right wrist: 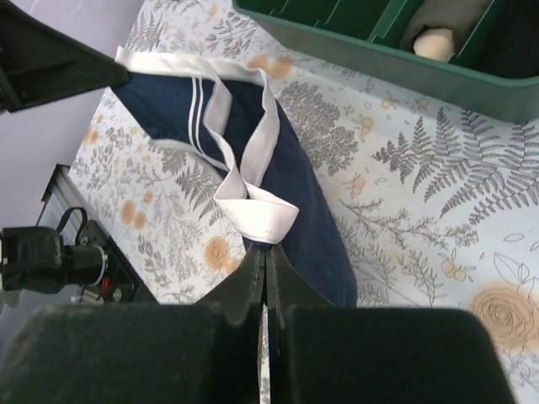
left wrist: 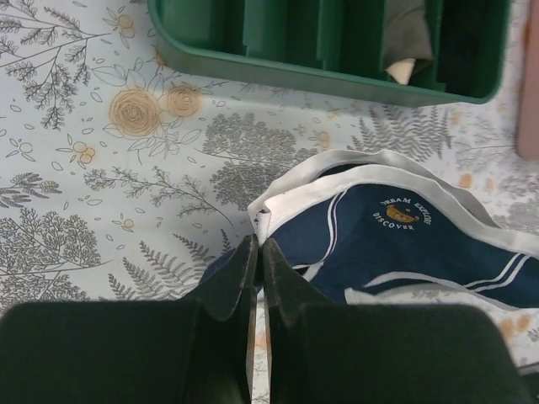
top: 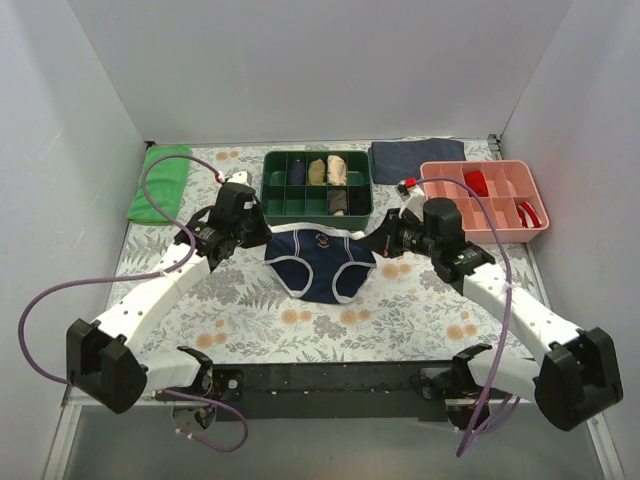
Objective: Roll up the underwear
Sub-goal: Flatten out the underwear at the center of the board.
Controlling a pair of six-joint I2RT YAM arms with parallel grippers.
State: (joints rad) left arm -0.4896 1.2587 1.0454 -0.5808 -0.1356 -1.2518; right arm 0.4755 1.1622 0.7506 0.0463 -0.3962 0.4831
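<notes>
White arm links (top: 150, 297), black joints (top: 105, 360), purple cables (top: 21, 330).

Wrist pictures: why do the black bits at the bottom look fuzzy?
Left wrist view: the black left end effector sits too near the lens, so it blurs, while the small navy fabric briefs look sharp; right wrist view: same blur on the right end effector.

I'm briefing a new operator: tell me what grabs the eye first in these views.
The underwear, navy with white piping, hangs stretched above the centre of the floral table, the left tool and the right tool each shut on a waistband end. Behind it sits a green divided tray holding rolled garments, a pink tray to its right.
</notes>
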